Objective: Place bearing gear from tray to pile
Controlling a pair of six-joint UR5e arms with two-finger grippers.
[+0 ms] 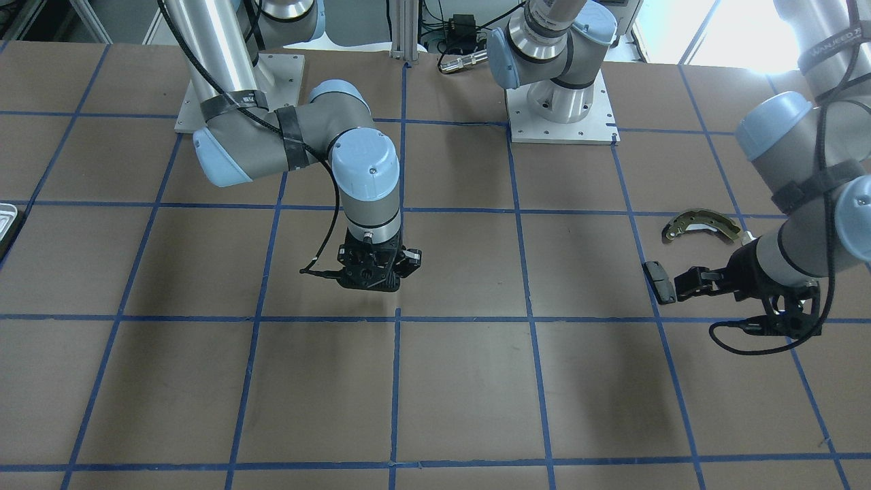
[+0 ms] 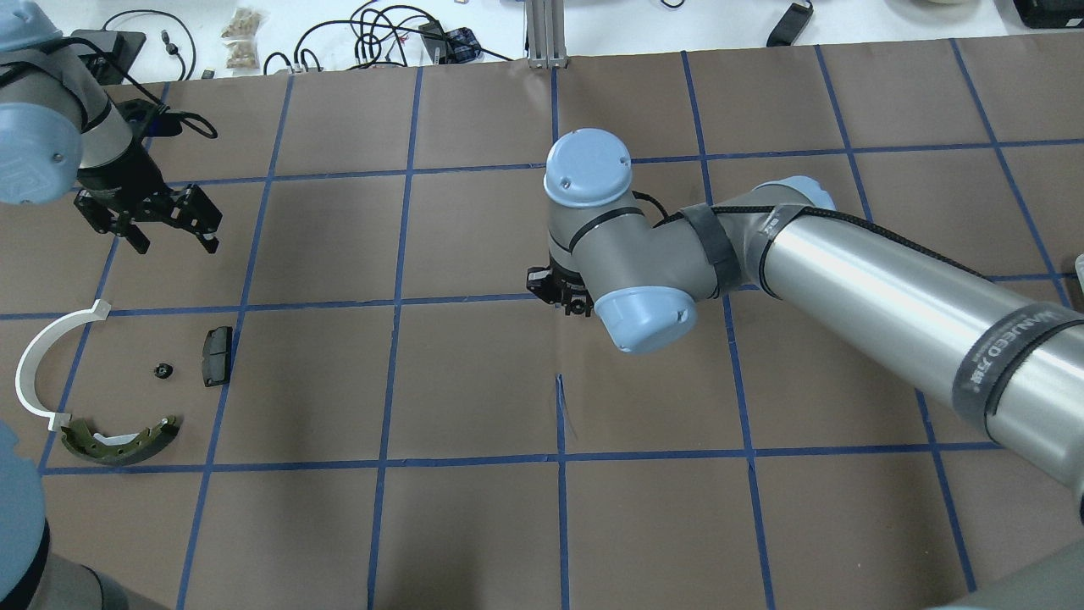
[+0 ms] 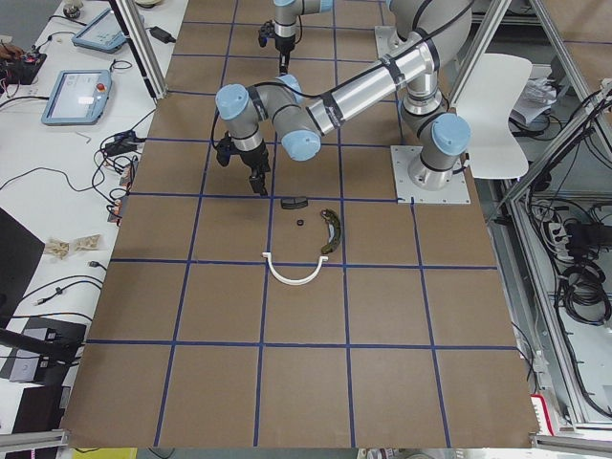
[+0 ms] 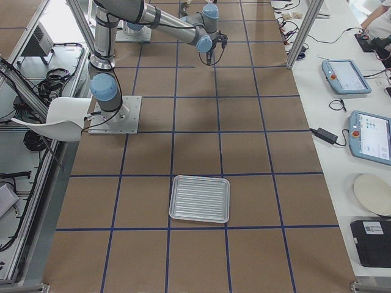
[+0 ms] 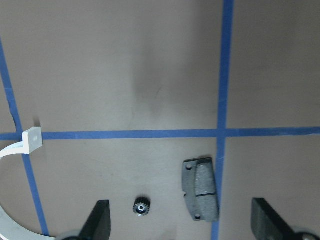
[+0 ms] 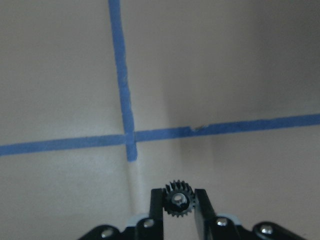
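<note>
My right gripper (image 6: 178, 191) is shut on a small black bearing gear (image 6: 178, 199) and hangs over the table's middle, near a tape crossing (image 2: 561, 294). The silver ridged tray (image 4: 200, 198) lies far off on the right side, with nothing showing in it. The pile lies on the left: an olive brake shoe (image 2: 118, 440), a white arc (image 2: 35, 366), a black pad (image 2: 217, 356) and a second small black gear (image 2: 163, 370). My left gripper (image 2: 174, 240) is open and empty above the table just beyond the pile; its wrist view shows the pad (image 5: 200, 188) and that gear (image 5: 141, 206).
Blue tape lines grid the brown table. The arm bases (image 1: 561, 109) stand on plates at the robot's edge. Cables and small items (image 2: 398, 38) lie past the far edge. A corner of the tray (image 1: 7, 224) shows at the front view's left edge.
</note>
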